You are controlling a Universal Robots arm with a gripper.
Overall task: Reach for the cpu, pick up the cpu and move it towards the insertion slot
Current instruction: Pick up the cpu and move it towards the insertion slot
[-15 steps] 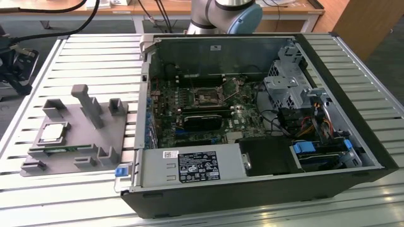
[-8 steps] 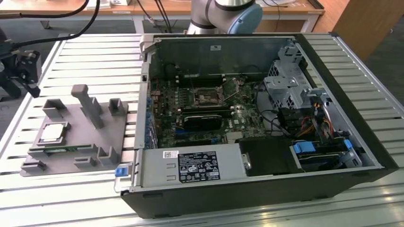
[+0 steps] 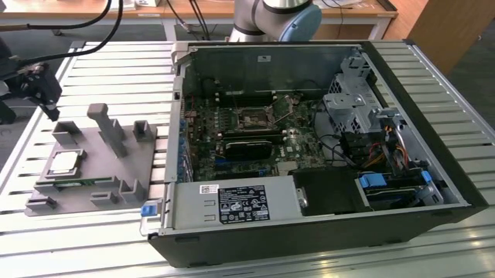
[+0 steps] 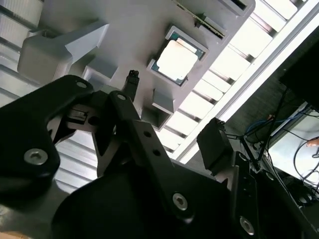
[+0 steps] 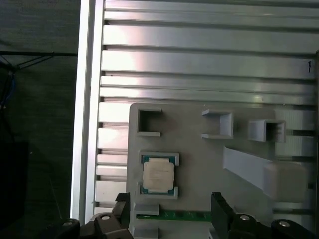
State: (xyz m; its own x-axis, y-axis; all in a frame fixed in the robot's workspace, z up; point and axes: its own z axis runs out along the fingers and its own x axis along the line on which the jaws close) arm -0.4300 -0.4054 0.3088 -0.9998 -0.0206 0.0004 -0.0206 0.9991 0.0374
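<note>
Two black fingers (image 5: 219, 209) of the gripper (image 5: 170, 213) stand spread wide apart in the first wrist view and hold nothing. Grey plastic and a strip of the green memory stick (image 5: 174, 215) show in the gap between them. Near the fingertips, and untouched by them, the cpu (image 5: 158, 174) lies flat with its silvery top up. It is seated in the square recess of the grey plastic fixture (image 5: 199, 149).

In the exterior view the gripper hangs above the slatted aluminium table (image 3: 101, 63), near the fixture and by the table's edge at the exterior view's left. The fixture rests flat on the table near that same edge. The cpu sits in the fixture's half toward that edge, with the memory stick just beside it.

An open computer case (image 3: 325, 243) lies on its side on the table, just beside the fixture toward the exterior view's right. Inside it, the green motherboard (image 3: 298, 147) carries the insertion slot (image 3: 254, 120), a square socket with a metal frame and a dark centre. The slot is well apart from both the cpu and the gripper. The arm (image 3: 279, 17) rises behind the case.
</note>
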